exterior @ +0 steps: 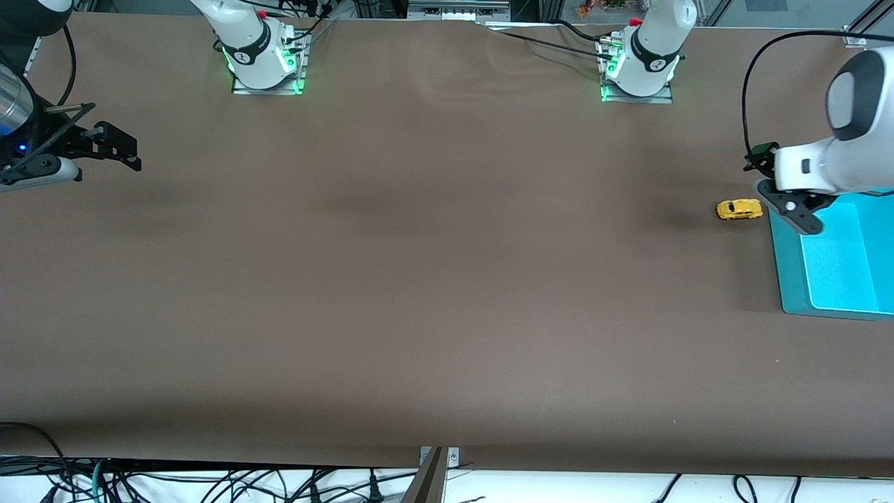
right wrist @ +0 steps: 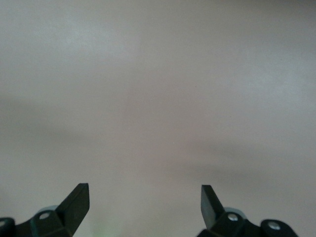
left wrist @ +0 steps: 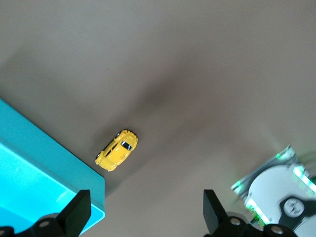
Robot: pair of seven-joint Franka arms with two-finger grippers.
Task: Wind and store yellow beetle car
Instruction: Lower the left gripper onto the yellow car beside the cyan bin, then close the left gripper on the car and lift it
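Sitting on the brown table (exterior: pixel 419 279) toward the left arm's end, the yellow beetle car (exterior: pixel 739 209) rests on its wheels, just beside the rim of a turquoise tray (exterior: pixel 789 279) without touching it. It is a tiny toy with a rounded, glossy bright yellow body, dark windows and small dark wheels, and it looks far smaller than the gripper near it. In the left wrist view the car (left wrist: pixel 117 149) lies at a slant to the tray's edge (left wrist: pixel 59 163), casting a soft shadow on the cloth.

The left gripper (exterior: pixel 786 188) hangs in the air over the tray's corner next to the car, its fingers (left wrist: pixel 79 210) spread wide with nothing between them.

The right gripper (exterior: pixel 115 147) waits over bare table at the right arm's end, well apart from the car; its fingers (right wrist: pixel 79 202) are also spread apart and hold nothing.
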